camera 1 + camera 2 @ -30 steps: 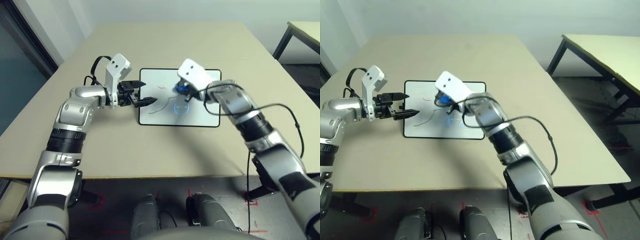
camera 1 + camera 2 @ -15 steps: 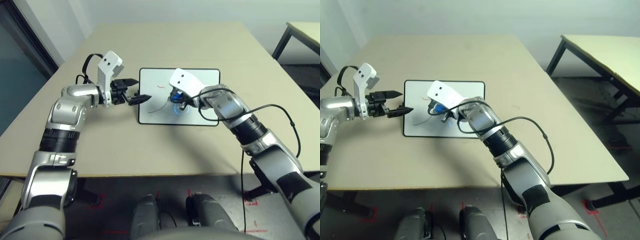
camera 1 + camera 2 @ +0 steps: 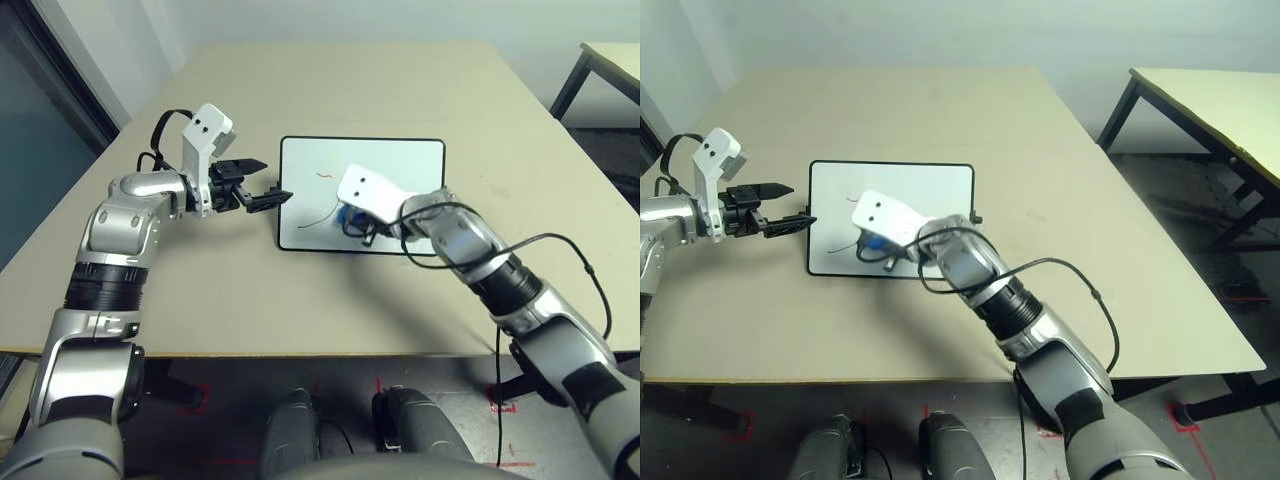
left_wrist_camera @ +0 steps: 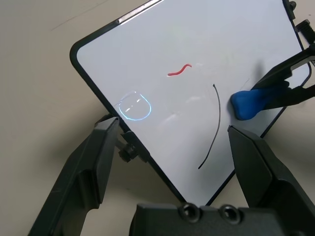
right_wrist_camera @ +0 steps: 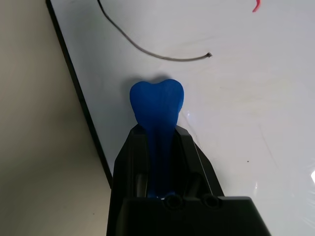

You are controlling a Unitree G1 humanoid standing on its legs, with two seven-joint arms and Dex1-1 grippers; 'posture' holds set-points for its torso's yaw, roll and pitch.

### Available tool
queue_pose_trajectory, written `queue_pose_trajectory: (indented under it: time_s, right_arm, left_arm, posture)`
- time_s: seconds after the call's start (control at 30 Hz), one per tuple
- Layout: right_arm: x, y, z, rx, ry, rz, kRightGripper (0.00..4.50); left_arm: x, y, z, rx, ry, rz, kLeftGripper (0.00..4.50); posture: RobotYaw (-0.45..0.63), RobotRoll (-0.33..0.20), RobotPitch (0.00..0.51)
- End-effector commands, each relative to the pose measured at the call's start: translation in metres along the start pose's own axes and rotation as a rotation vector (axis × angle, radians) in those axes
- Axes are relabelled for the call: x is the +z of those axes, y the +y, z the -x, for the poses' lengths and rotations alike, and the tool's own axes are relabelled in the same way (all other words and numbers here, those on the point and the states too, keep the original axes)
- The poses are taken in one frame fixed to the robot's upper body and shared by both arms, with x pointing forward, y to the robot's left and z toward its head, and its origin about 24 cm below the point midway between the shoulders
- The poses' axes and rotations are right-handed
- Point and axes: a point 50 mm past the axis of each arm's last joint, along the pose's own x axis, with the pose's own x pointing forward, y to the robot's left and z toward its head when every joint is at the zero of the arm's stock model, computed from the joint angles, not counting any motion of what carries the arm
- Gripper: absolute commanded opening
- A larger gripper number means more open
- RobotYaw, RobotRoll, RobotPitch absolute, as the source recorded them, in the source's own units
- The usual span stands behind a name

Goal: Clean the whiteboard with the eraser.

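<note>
The right gripper [image 5: 156, 132] squeezes the blue eraser [image 5: 156, 101] on the whiteboard [image 3: 400, 165] near its front edge, the curved black line [image 5: 147, 49] probably just ahead, while the left gripper [image 3: 262, 183] waits open beside the board

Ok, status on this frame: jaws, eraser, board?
Right gripper shut on eraser, on the whiteboard near its front edge. Left gripper open at board's left edge. Grey line and red mark remain.

The left arm reaches in from the left, its gripper [image 3: 262, 183] spread wide, while the right arm bends in from the near right, its gripper [image 5: 156, 110] clamped tight.
</note>
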Motion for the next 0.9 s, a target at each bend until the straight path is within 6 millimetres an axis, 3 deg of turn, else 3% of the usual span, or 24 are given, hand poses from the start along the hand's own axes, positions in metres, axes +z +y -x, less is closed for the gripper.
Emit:
queue_pose_trajectory:
  time_s: [0.03, 0.13, 0.27, 0.33, 0.47, 0.57, 0.7, 0.9]
  right_arm:
    - [0.011, -0.030, 0.001, -0.132, -0.014, -0.011, 0.59]
    - [0.019, -0.044, -0.001, -0.168, -0.029, -0.011, 0.59]
    - [0.014, -0.044, -0.006, -0.153, -0.006, 0.001, 0.59]
    - [0.007, -0.036, -0.007, -0.114, 0.021, 0.020, 0.59]
    - [-0.011, 0.001, 0.000, 0.043, 0.087, 0.089, 0.59]
    - [-0.011, 0.010, 0.004, 0.068, 0.098, 0.106, 0.59]
    - [0.000, -0.001, 0.000, 0.026, 0.088, 0.114, 0.59]
    - [0.043, -0.046, -0.002, -0.139, -0.002, 0.098, 0.59]
  left_arm:
    - [0.000, 0.001, 0.001, 0.003, 0.000, 0.006, 4.50]
    - [-0.001, 0.001, 0.002, 0.006, 0.000, 0.007, 4.50]
    - [-0.002, 0.002, 0.003, 0.010, 0.001, 0.010, 4.50]
    - [-0.003, 0.002, 0.004, 0.014, 0.001, 0.012, 4.50]
    - [-0.003, 0.004, 0.008, 0.027, 0.002, 0.015, 4.50]
    - [-0.002, 0.006, 0.008, 0.034, -0.002, 0.014, 4.50]
    - [-0.001, 0.007, 0.008, 0.040, -0.007, 0.013, 4.50]
    - [-0.001, 0.006, 0.008, 0.043, -0.011, 0.015, 4.50]
  posture:
    - [-0.03, 0.000, 0.057]
    - [-0.02, 0.000, 0.057]
    - [-0.02, 0.000, 0.061]
    - [-0.02, 0.000, 0.061]
    - [-0.02, 0.000, 0.066]
    - [-0.02, 0.000, 0.068]
    - [-0.02, 0.000, 0.067]
    - [-0.01, 0.000, 0.064]
